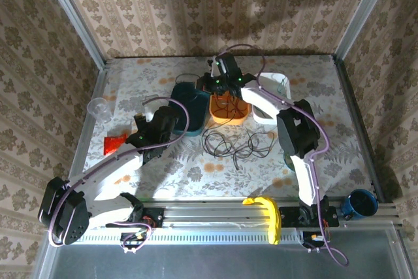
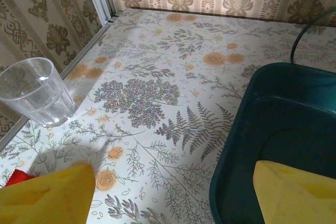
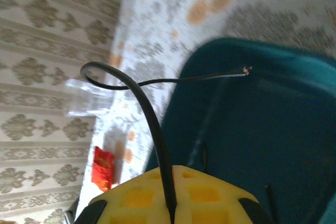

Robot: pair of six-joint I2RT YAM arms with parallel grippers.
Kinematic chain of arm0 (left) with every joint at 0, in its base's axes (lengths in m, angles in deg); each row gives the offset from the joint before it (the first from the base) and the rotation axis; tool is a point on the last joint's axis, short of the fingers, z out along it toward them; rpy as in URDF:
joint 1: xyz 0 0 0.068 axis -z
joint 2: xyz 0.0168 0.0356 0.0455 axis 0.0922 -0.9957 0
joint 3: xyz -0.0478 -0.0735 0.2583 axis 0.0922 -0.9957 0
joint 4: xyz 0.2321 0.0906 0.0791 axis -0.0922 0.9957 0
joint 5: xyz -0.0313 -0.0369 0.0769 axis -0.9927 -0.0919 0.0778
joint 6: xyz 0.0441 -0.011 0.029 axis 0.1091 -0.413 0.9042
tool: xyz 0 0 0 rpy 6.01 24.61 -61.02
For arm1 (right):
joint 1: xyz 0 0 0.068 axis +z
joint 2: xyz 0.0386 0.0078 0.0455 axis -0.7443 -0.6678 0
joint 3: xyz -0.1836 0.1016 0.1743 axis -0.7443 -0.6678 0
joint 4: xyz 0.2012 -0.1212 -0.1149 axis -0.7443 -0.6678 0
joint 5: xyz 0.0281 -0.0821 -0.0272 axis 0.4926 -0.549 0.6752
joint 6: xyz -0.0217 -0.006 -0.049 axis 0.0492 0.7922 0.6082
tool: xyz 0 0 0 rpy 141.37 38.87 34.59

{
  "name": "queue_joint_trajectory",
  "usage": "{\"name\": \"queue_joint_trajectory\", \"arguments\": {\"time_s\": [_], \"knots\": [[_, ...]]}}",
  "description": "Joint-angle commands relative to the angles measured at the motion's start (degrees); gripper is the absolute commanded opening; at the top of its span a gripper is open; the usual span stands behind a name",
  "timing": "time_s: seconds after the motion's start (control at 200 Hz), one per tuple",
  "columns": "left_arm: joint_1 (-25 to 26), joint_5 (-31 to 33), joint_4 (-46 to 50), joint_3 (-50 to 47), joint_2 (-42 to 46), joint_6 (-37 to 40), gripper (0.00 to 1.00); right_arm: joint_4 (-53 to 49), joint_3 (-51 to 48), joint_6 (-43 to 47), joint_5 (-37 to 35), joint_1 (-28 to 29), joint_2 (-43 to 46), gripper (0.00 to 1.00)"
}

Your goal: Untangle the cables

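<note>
**Table** (image 1: 313, 76): floral top with walls on three sides.

**Cables** (image 1: 238, 142): a loose tangle of thin dark loops lying mid-table, just on the near side of the orange bin (image 1: 228, 121).

**Black cable** (image 3: 149, 114): a single strand. It rises from the right gripper, curls into a loop, and its bare tip hangs above the teal bin (image 1: 196, 129).

**Right gripper** (image 3: 170, 205): yellow pads pressed together, pinching the black cable. It sits over the far middle of the table.

**Left gripper** (image 2: 170, 203): fingers spread wide with nothing between them, at the teal bin's left rim.

**Bins**: teal, orange and white (image 1: 281, 83), in a row at the far middle, left to right.

**Cup** (image 2: 37, 98): clear and upright, beside the left edge.

**Red packet** (image 1: 114, 142): lies flat by the left edge, nearer than the cup.

**Blue cup** (image 1: 359, 204): at the near right corner.
</note>
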Motion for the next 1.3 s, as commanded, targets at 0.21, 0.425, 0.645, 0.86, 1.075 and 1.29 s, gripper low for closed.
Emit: {"name": "queue_joint_trajectory", "arguments": {"time_s": [0.21,0.425,0.645,0.86,1.075,1.29], "knots": [[-0.55,-4.49,-5.48,0.7,-0.11,8.94,0.8,-12.83,2.18,4.57,-8.12,1.09,1.42,0.54],[-0.22,-19.42,-11.35,1.48,-3.08,16.3,0.8,-14.54,-1.7,10.11,-19.28,0.74,10.56,0.62],[4.21,-42.51,-15.92,3.22,-9.58,25.21,0.79,-9.81,-16.93,10.47,-25.48,-2.61,25.81,0.62],[9.29,-55.84,-11.38,10.67,-21.71,29.01,0.77,-9.31,-31.52,8.27,-25.83,-7.94,37.74,0.62],[12.28,-57.17,-4.47,15.9,-28.91,34.69,0.76,-10.58,-38.51,6.92,-25.87,-10.78,42.82,0.61],[13.55,-57.83,5.89,18.6,-32.15,41.14,0.75,-10.68,-40.15,6.6,-25.56,-12.69,43.3,0.61]]}}
